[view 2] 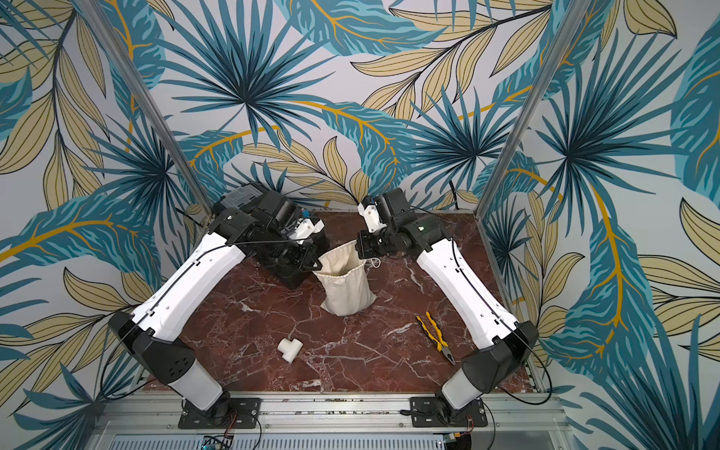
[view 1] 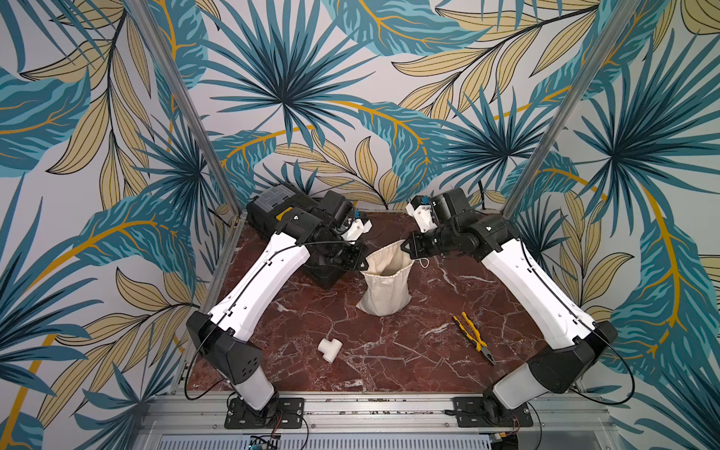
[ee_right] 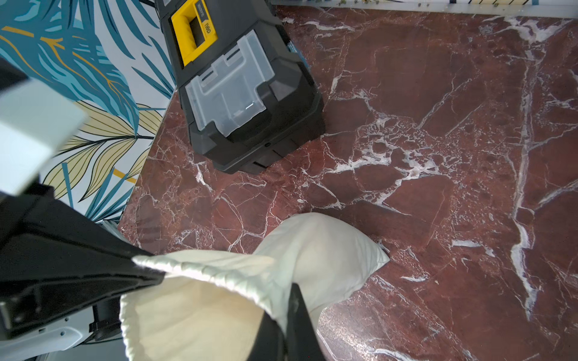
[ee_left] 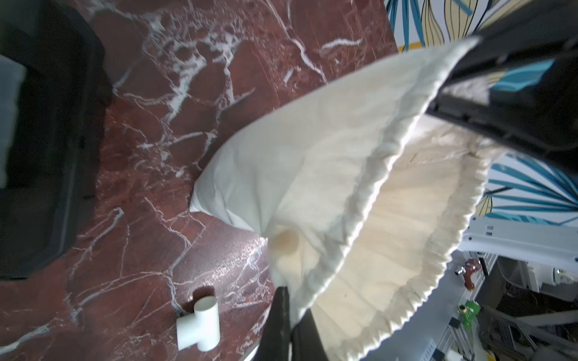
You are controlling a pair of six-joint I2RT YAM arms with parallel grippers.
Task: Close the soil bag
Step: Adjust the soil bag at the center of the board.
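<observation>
Bag (view 1: 385, 290) stands upright in the middle of the table (view 1: 389, 350), its mouth gaping and its rim stretched between the arms. Left gripper (view 1: 363, 266) is clamped on the rim's left edge, and right gripper (view 1: 406, 249) is pinched on the opposite, farther edge. The cord (view 1: 424, 263) dangles just beside the right gripper, so that arm looks nearer for the pull.

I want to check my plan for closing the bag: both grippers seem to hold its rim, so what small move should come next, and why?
Probably open the right gripper and take the cord beside it. The left gripper and right gripper are shut on opposite sides of the gathered rim of the soil bag, whose mouth stands wide open; pulling the cord should draw it closed.
</observation>
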